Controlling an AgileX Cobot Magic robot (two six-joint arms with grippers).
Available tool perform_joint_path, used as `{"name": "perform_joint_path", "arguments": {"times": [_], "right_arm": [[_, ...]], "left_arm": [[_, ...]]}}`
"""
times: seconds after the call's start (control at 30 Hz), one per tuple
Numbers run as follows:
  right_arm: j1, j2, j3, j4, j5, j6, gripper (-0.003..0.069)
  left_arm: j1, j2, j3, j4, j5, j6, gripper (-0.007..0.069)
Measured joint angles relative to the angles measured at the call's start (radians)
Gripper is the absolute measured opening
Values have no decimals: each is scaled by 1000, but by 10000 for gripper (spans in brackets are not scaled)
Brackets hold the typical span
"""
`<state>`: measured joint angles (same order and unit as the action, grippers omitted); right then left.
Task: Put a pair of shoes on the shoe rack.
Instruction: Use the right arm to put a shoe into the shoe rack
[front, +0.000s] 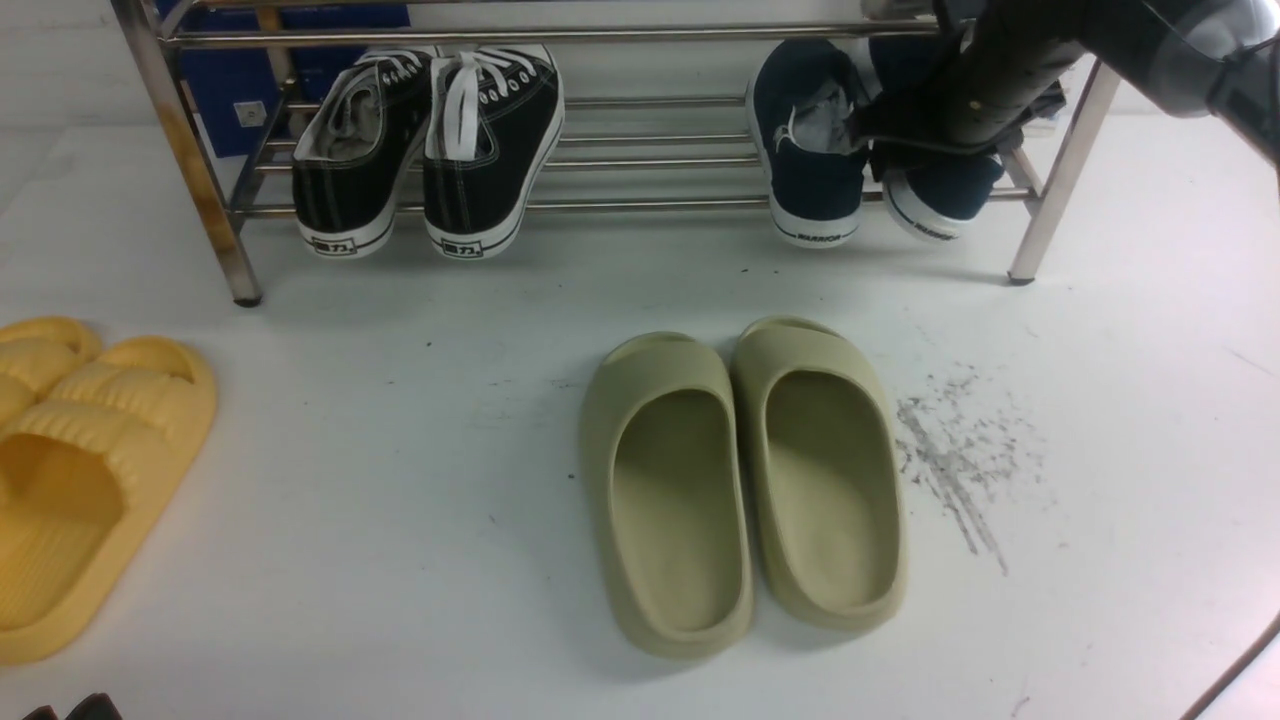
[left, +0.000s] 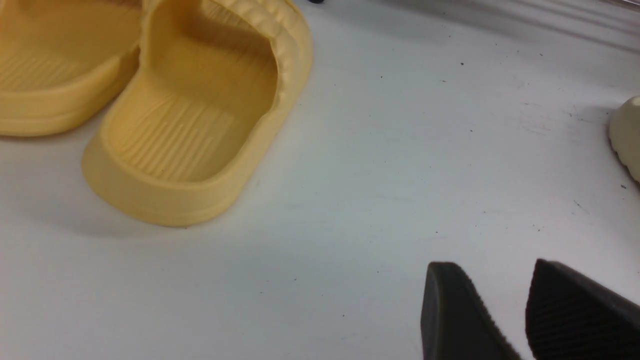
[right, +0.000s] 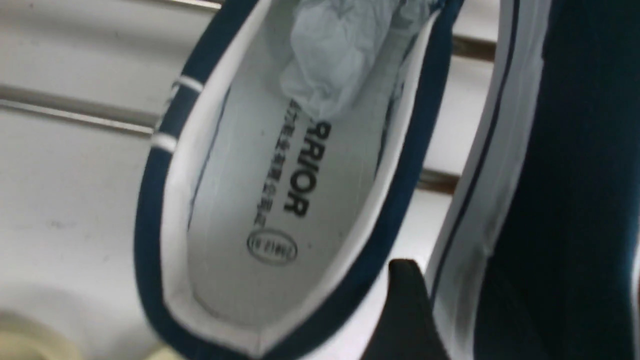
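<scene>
The left navy slip-on (front: 812, 150) sits flat on the bottom tier of the shoe rack (front: 650, 205), at its right end. The right navy slip-on (front: 940, 200), just beside it, looks tipped sideways under the right gripper (front: 885, 135). Only one finger (right: 407, 310) shows, against that shoe's white sole edge, so I can't tell if it's clamped. I'd level the shoe against the rack bars before releasing. The left gripper (left: 522, 320) is well off the rack, fingers spread and empty.

The front camera sits high on the robot's side and looks forward and down over the worktop (front: 400, 450) to the shoe rack (front: 650, 203) at the far end. The left wrist camera is low behind its fingers (left: 465, 315), close to the yellow slippers (left: 190, 125), which the front view shows too. The right wrist camera looks from very close into a navy shoe (right: 280, 175), also in the front view.
</scene>
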<state>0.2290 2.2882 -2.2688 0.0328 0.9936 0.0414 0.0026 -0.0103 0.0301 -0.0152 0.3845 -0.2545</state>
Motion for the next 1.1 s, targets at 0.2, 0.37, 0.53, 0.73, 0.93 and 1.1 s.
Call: {"name": "perform_joint_path", "arguments": {"times": [0.2, 0.37, 0.53, 0.73, 0.93, 1.1], "right_arm": [[0, -60, -1, 0, 127, -55, 528], [0, -97, -3, -3, 245, -102, 479], [0, -97, 0, -33, 253, -103, 422], [-1, -97, 3, -63, 252, -62, 379], [-47, -94, 3, -71, 235, 11, 383], [-95, -80, 4, -14, 201, 17, 383]], "left_arm": [[0, 0, 0, 0, 0, 0, 237], [0, 0, 0, 0, 0, 0, 237], [0, 0, 0, 0, 0, 0, 237], [0, 0, 0, 0, 0, 0, 237], [0, 0, 0, 0, 0, 0, 237], [0, 0, 0, 0, 0, 0, 237]]}}
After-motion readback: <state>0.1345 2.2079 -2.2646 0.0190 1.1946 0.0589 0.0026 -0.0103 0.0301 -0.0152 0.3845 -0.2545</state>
